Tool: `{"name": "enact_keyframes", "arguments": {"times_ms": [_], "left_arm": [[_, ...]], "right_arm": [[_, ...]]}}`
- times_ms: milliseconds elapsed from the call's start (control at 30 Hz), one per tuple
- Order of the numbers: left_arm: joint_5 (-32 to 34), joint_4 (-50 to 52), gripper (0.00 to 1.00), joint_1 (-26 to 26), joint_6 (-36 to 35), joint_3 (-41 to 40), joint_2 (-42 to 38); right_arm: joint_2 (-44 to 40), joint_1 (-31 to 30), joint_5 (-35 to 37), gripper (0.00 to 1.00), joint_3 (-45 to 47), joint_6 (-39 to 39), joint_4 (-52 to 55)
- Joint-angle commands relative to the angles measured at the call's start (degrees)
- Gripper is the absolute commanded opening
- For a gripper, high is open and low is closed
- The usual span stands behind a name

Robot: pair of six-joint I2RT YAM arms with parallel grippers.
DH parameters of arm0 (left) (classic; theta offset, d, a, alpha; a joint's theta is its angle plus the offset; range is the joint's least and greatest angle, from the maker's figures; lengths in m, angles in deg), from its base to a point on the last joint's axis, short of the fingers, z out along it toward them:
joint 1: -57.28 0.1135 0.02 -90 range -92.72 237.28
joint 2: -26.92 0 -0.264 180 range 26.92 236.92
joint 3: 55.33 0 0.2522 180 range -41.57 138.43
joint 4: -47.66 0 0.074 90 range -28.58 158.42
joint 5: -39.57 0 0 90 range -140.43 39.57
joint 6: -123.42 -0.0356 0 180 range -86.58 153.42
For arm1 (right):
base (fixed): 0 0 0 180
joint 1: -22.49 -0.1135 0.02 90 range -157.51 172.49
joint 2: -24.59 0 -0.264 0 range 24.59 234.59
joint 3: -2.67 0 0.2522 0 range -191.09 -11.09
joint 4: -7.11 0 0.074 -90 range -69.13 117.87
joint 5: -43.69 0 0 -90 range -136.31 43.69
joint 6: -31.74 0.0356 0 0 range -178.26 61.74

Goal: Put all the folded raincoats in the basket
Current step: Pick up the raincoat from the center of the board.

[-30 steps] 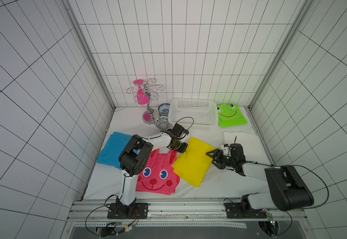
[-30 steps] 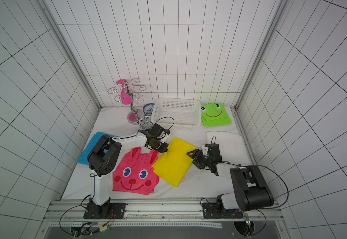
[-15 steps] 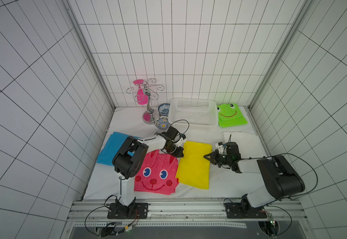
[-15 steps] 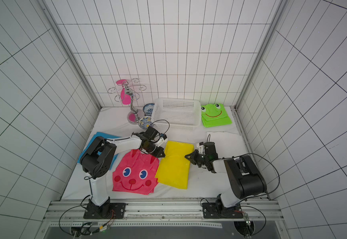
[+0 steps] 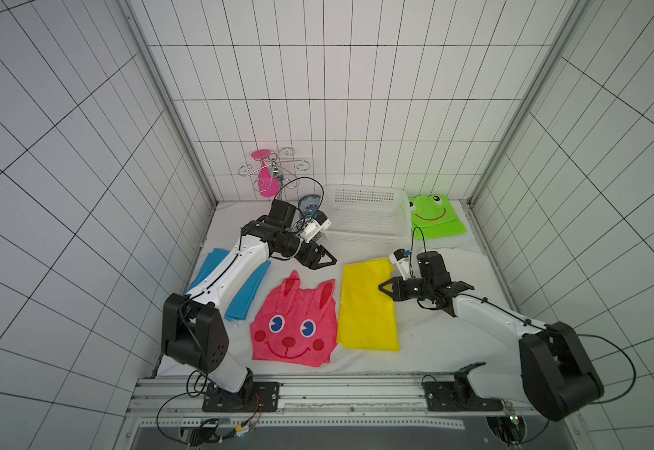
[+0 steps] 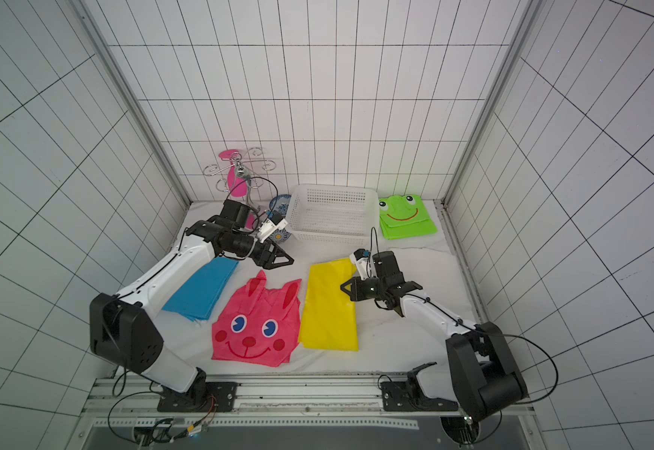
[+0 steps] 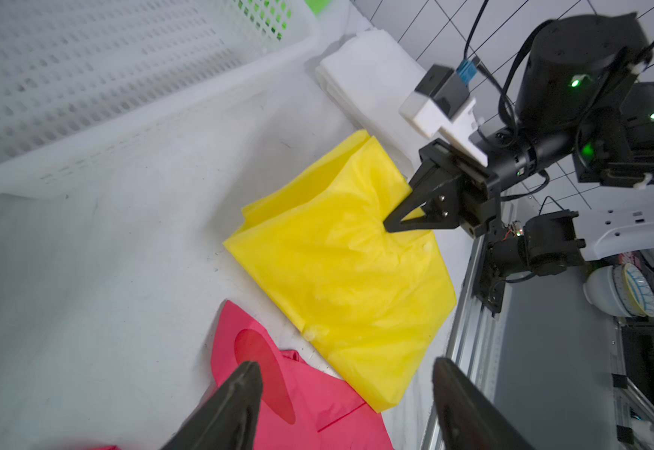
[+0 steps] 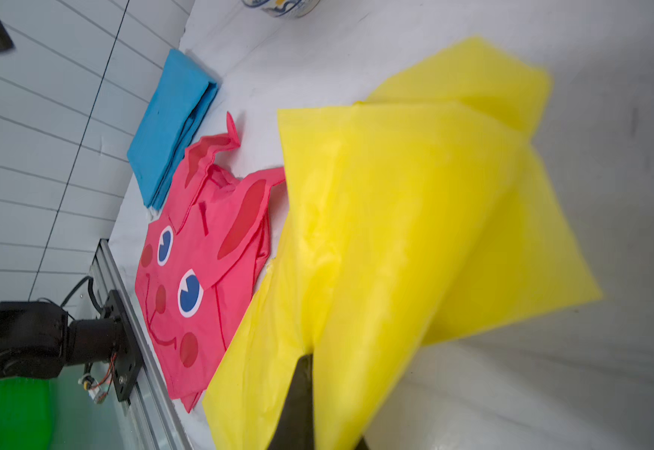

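The folded yellow raincoat lies on the white table beside a pink rabbit raincoat. My right gripper is shut on its right edge near the far end, and the pinched fabric bunches and lifts slightly around the jaws. My left gripper is open and empty. It hovers above the table beyond the pink raincoat's ears, apart from the yellow one. The white perforated basket stands at the back with nothing showing inside it.
The pink rabbit raincoat lies front centre, a folded blue raincoat under the left arm, and a green frog raincoat right of the basket. Patterned bowls and a wire stand sit at the back left. A white folded cloth lies near the right arm.
The right gripper has shut on the yellow raincoat's edge. The left gripper has let go of it, opened and drawn back and up. The raincoat has swung from diagonal to straight.
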Motion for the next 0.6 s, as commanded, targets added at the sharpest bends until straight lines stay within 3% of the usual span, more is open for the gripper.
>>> {"name": "enact_keyframes", "arguments": {"times_ms": [0,133,200,400,567], "left_arm": [[-4.0,8.6,0.81,0.0,-17.2,2.5,-0.2],[-11.1,10.5,0.98,0.0,-39.5,-0.5,0.2],[-12.7,9.5,0.98,-0.2,-44.6,-1.5,1.5],[-11.3,8.5,0.98,-5.5,-45.8,-1.5,5.8],[-11.5,-4.9,0.98,-8.2,-37.5,-8.7,6.4]], "right_arm": [[-1.4,-3.4,2.8,0.00,-5.7,-16.3,10.6],[-0.8,-6.9,3.6,0.00,-10.6,-29.3,19.0],[-0.6,-8.2,5.6,0.00,-11.8,-33.4,20.8],[-2.6,-8.9,7.6,0.00,-12.1,-42.8,21.5],[-5.5,-8.9,6.5,0.00,-11.0,-47.0,21.7]]}}
